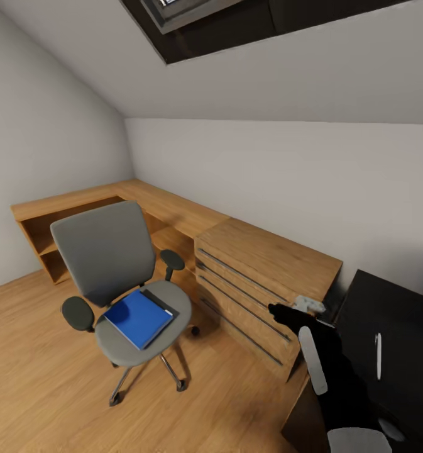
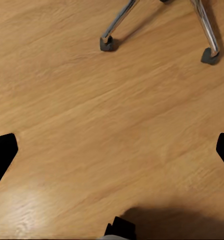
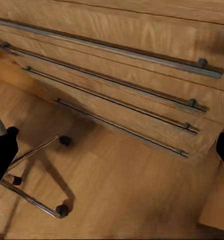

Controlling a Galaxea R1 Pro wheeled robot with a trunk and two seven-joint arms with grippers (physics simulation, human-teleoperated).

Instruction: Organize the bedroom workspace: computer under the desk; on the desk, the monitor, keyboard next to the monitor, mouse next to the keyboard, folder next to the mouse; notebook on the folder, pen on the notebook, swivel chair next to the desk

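On the chair [image 1: 120,296] seat lies the folder [image 1: 139,318], flat, blue cover up, a dark edge showing along its far side that may be a second item beneath or beside it; this cannot be settled from the head view. Chair stands on the wooden floor [image 2: 92,125], well apart from the desk [image 1: 400,327], whose black top shows at the lower right of the head view with the pen [image 1: 378,356] lying on it. Between chair and desk stands a wooden chest [image 1: 261,283] with 4 long bar handles, joined to a low wooden corner unit [image 1: 142,201] running along the wall. The small pale shape near the chest's near corner is part of the right gripper. Right arm [image 1: 327,371] reaches forward over the gap beside the chest; right gripper [image 3: 112,155] stands released, its 2 dark fingertips wide apart at the frame edges, nothing between them, looking at the chest front and chair casters. Left gripper [image 2: 112,150] is likewise spread and empty, aimed at bare floor near 2 chair legs. Judged step: approach to fetch the folder from the chair; no grasp begun. Next move calls for closing on the seat, bringing 1 gripper down to the folder's edge, and lifting it clear without dragging it against the armrests [image 1: 79,313]. Risk: the chair rolls on its casters if pushed.
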